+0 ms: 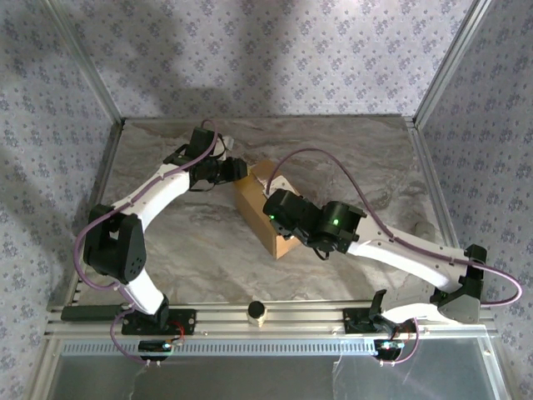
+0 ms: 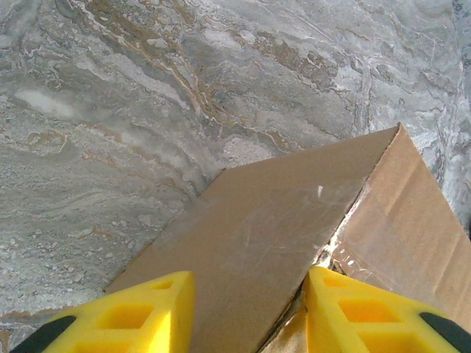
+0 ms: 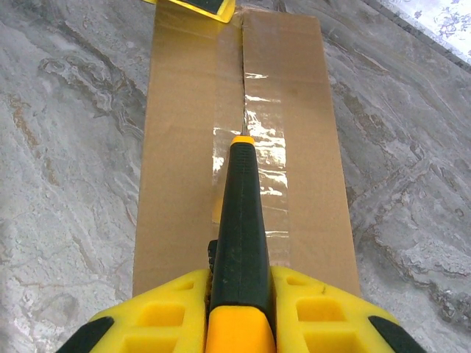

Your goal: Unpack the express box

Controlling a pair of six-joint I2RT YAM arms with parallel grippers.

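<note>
Find the express box [image 1: 260,218] lying diagonally just right of centre in the top view, on the marble table [image 1: 191,250], with its top flaps meeting at a centre seam under glossy clear tape [image 3: 266,158]. Note the right gripper [image 3: 239,316] at the bottom of its wrist view, clenched around a black-and-yellow cutter [image 3: 241,213], tip pointing up the frame at the taped seam, about midway along the lid. See the left gripper [image 2: 246,309] at the carton's far end, toward the upper left in the top view, jaws partly apart with a cardboard edge between the 2 yellow fingers [image 2: 147,309]; cannot tell whether the pads actually press on it.
</note>
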